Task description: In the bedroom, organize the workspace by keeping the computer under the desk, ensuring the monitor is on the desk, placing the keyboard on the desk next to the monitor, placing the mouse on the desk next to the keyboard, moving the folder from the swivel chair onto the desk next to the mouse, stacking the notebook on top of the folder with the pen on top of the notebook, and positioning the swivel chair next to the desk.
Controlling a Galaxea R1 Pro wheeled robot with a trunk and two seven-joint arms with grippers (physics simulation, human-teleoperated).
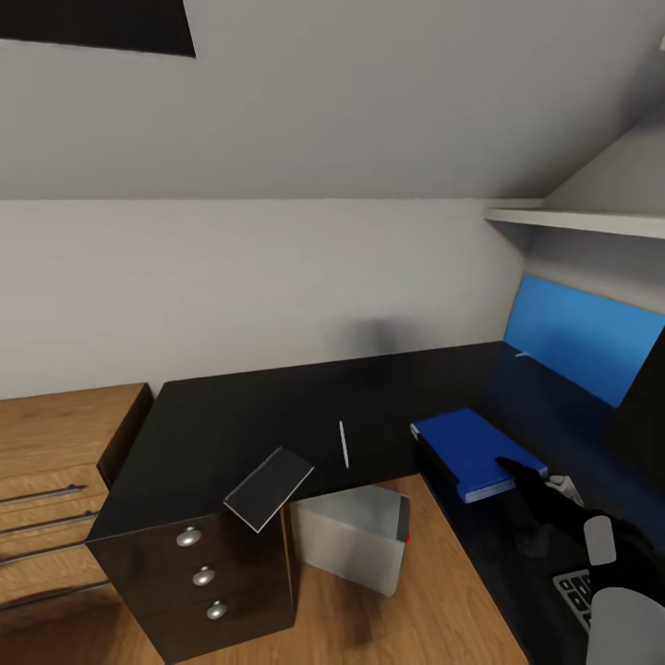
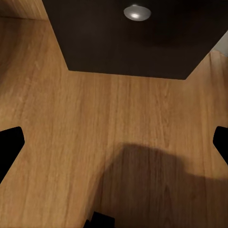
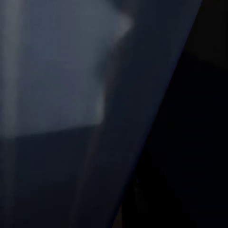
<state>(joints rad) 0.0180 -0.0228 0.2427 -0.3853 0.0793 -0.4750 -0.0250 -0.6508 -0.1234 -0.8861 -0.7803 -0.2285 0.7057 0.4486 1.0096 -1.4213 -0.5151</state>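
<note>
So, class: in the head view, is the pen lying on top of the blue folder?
No: the pen lies on the bare desk, apart from the blue folder.

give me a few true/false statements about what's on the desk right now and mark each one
1. The blue folder lies on the black desk. True.
2. The pen rests on top of the folder. False: it lies on the bare desk, apart from the folder.
3. The notebook sits at the desk's front edge above the drawers, partly overhanging. True.
4. The computer stands on the desk. False: it is on the floor under the desk.
5. The notebook is stacked on the folder. False: the two lie apart, with the pen between them.
</note>
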